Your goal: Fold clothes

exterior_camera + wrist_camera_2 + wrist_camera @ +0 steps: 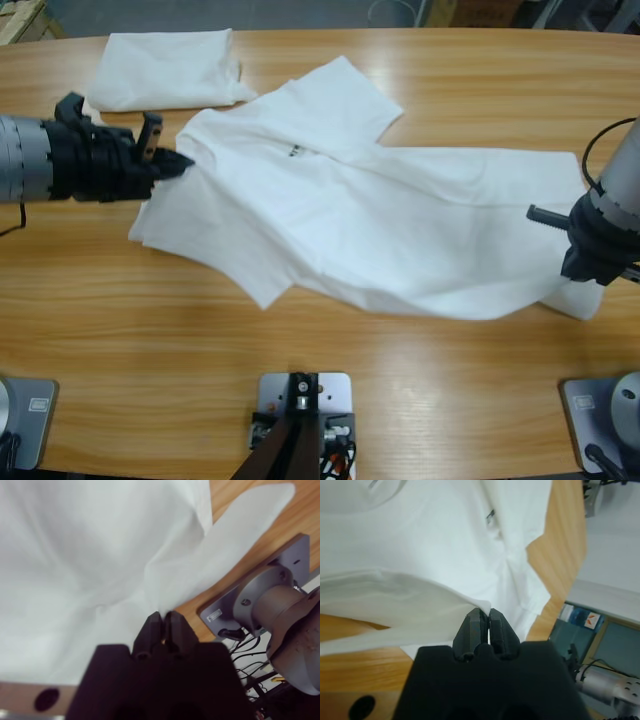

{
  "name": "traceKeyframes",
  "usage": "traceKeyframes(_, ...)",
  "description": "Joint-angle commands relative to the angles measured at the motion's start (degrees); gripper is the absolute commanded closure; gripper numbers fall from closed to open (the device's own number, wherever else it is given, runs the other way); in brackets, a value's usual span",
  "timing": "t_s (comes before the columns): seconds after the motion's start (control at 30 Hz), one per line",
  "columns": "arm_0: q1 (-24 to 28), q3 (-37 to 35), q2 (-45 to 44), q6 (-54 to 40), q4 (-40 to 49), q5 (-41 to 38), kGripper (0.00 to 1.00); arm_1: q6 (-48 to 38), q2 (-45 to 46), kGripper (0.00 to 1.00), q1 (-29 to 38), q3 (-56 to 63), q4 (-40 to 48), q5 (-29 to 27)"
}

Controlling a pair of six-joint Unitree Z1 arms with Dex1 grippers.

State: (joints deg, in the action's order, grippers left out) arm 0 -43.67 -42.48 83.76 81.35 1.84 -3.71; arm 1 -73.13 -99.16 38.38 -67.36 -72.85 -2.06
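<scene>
A white T-shirt [380,220] lies crumpled and spread across the middle of the wooden table [320,350], its small dark neck label [295,152] facing up. Coming in from the left edge, my left gripper [180,162] is shut on the shirt's left edge. In the left wrist view its jaws [485,614] pinch a fold of the white cloth [420,540]. From the right edge, my right gripper [585,268] is shut on the shirt's right end. The right wrist view shows that gripper [162,616] closed on a lifted ridge of fabric [75,555].
A folded white T-shirt [165,70] lies at the back left of the table, just behind my left arm [60,160]. The spread shirt's right corner [580,300] reaches close to the table's right end.
</scene>
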Motion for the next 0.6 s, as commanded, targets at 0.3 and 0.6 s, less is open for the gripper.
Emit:
traceKeyframes(0.3,6.06,-2.69,6.51,-4.92,-1.93,-4.37,1.000,10.20,-10.47,1.000,-8.15,-1.77,0.50,-2.16)
traceKeyframes(0.6,7.82,-2.99,7.28,-6.38,-2.81,-4.37,1.000,10.40,-5.81,1.000,-8.41,-2.42,3.54,-5.67)
